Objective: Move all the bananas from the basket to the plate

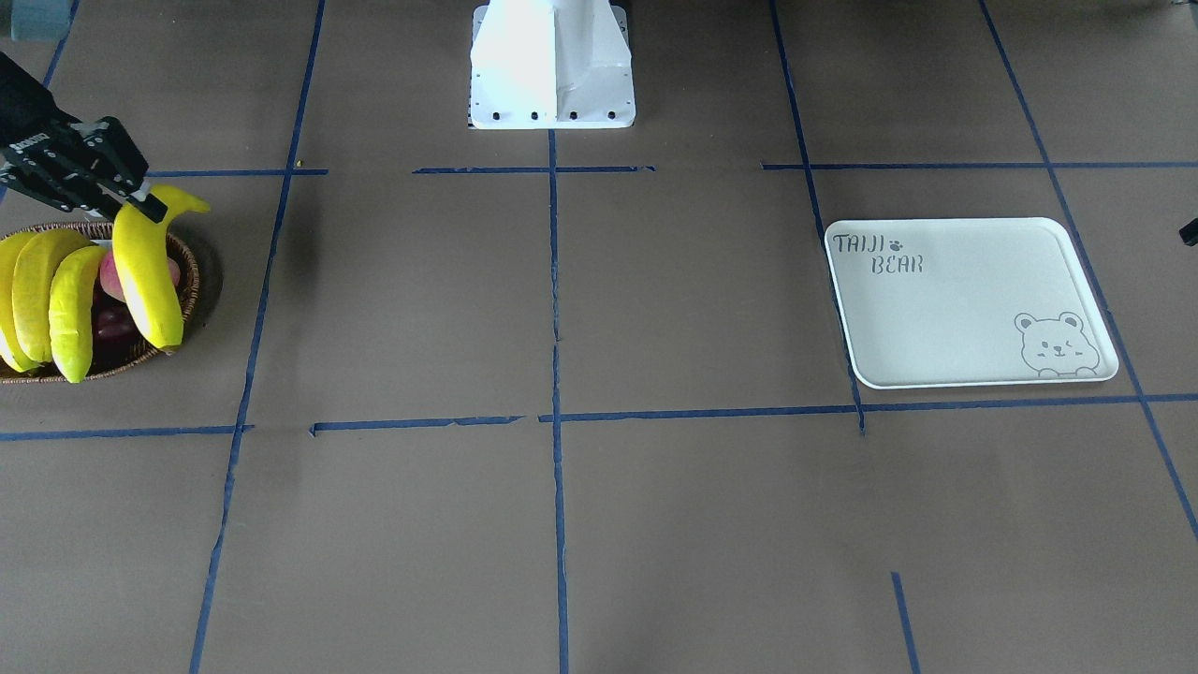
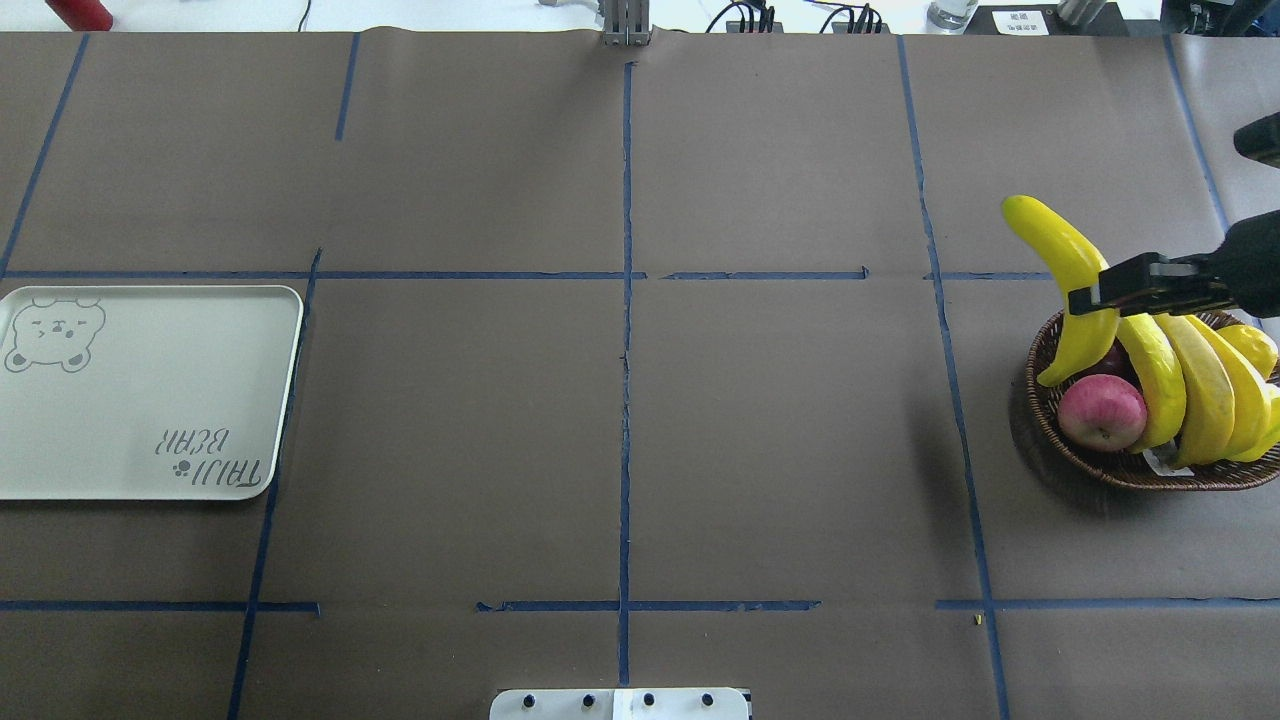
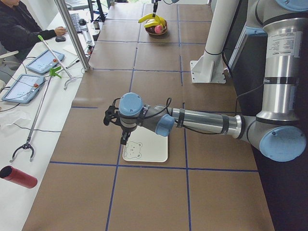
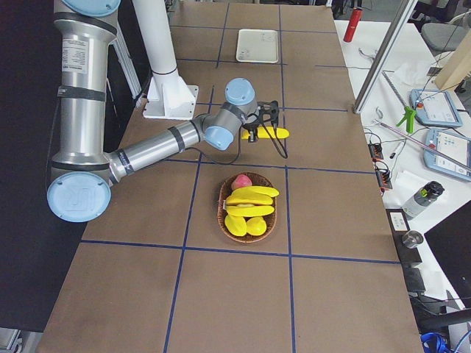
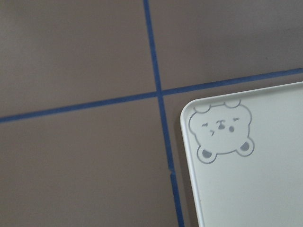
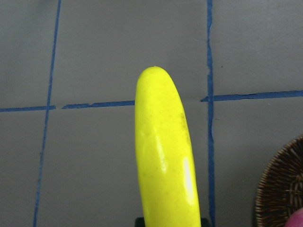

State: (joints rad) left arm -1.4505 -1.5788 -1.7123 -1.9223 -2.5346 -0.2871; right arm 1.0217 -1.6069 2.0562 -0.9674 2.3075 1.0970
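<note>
My right gripper (image 2: 1090, 292) is shut on a yellow banana (image 2: 1065, 285) and holds it lifted, tilted, over the near-centre rim of the dark wicker basket (image 2: 1040, 420). That banana fills the right wrist view (image 6: 163, 156); it also shows in the front view (image 1: 145, 267). Three more bananas (image 2: 1205, 390) lie in the basket beside a red-pink apple (image 2: 1102, 412). The white "TAIJI BEAR" plate (image 2: 150, 400) lies bare at the far other end. My left gripper (image 3: 123, 139) hovers over the plate's bear corner (image 5: 222, 135); I cannot tell whether it is open or shut.
The robot's white base (image 1: 552, 65) stands at the middle of the table's robot side. Blue tape lines cross the brown table cover. A side desk with tablets, a red cylinder (image 3: 18, 176) and a seated operator (image 3: 19, 24) runs along the far edge.
</note>
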